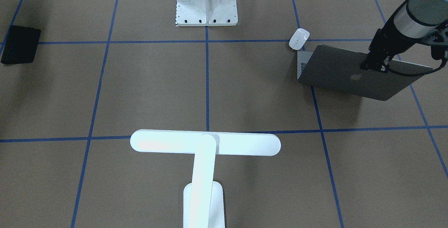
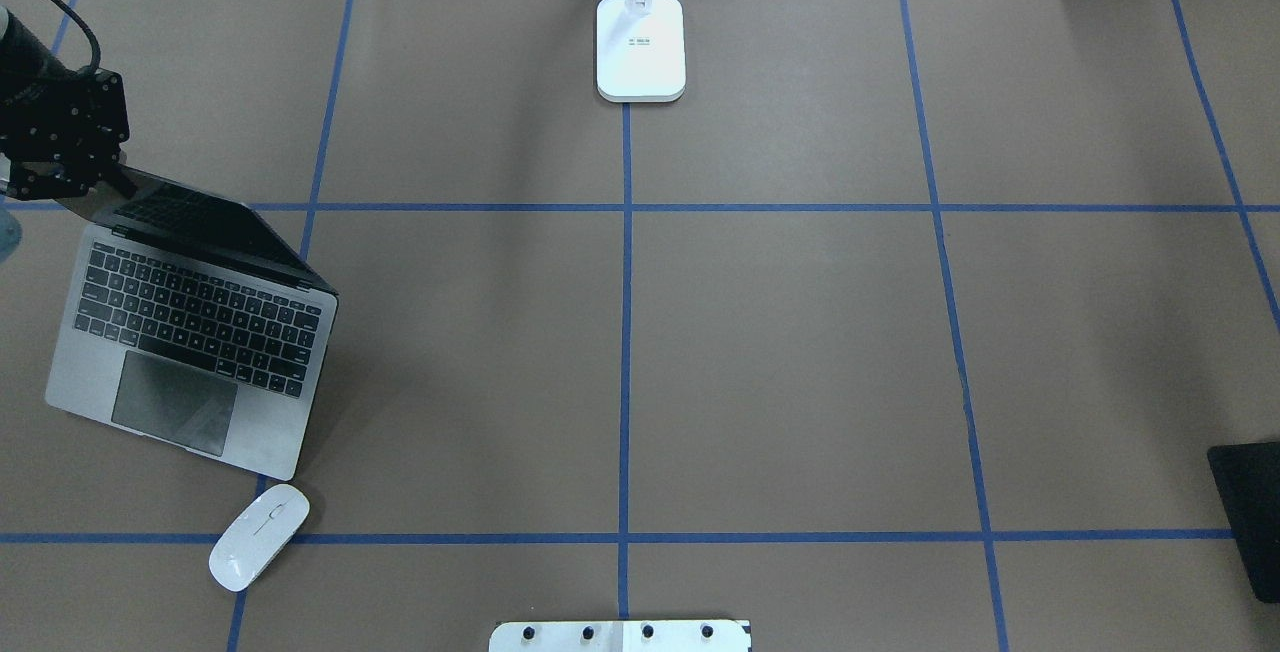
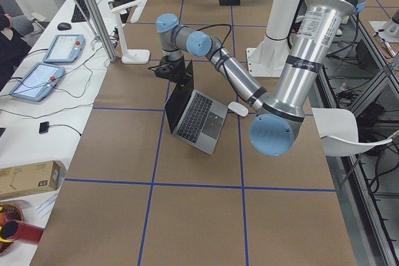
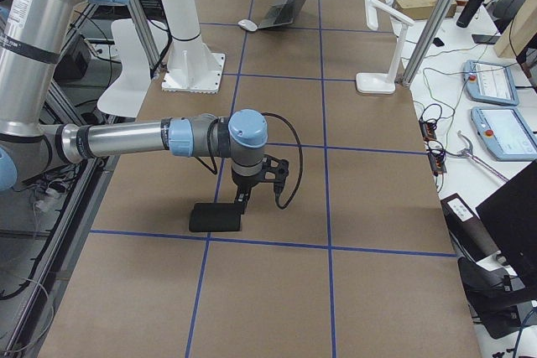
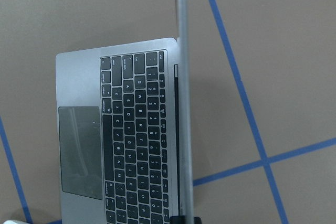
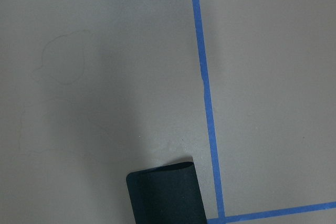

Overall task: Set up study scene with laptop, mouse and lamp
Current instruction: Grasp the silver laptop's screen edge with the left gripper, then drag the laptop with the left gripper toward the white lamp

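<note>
Bench (image 2: 800, 332): brown paper, blue tape grid. Laptop (image 2: 190, 332) open at the robot's left end, mouse (image 2: 258, 537) just beside it. Lamp (image 1: 204, 144) at the far edge. Left pincer (image 1: 375, 65) clenched on the lid. Right pincer (image 4: 243, 199) over black mat (image 4: 216, 218); grip cannot be told.

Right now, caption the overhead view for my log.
Left gripper holds the open laptop by its lid; mouse at its corner, lamp beyond.
</note>
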You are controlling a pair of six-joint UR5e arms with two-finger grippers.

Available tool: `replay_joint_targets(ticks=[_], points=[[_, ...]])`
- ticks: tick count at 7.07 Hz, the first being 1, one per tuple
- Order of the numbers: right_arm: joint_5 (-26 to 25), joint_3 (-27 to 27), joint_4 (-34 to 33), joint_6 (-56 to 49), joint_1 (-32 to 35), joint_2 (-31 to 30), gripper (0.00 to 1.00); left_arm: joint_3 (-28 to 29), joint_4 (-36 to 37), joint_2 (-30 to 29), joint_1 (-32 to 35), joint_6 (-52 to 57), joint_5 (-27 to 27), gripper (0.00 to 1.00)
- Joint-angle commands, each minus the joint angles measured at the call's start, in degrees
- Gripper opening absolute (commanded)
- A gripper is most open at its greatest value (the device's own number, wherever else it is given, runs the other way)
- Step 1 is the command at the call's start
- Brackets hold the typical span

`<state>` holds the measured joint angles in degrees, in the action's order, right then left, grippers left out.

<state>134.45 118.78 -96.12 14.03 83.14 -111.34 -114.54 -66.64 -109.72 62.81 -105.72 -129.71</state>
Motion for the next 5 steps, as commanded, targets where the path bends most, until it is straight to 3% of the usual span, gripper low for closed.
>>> replay_joint_targets(ticks=[1, 5], points=[[0.38, -0.04, -0.03, 0.03, 0.0, -0.02, 1.0, 1.76, 0.37, -3.21, -0.06, -1.14, -1.41, 0.0], [0.64, -0.12, -0.64, 0.12, 0.0, -0.02, 1.0, 3.88, 0.02, -8.57, -1.28, -8.86, -2.65, 0.0]])
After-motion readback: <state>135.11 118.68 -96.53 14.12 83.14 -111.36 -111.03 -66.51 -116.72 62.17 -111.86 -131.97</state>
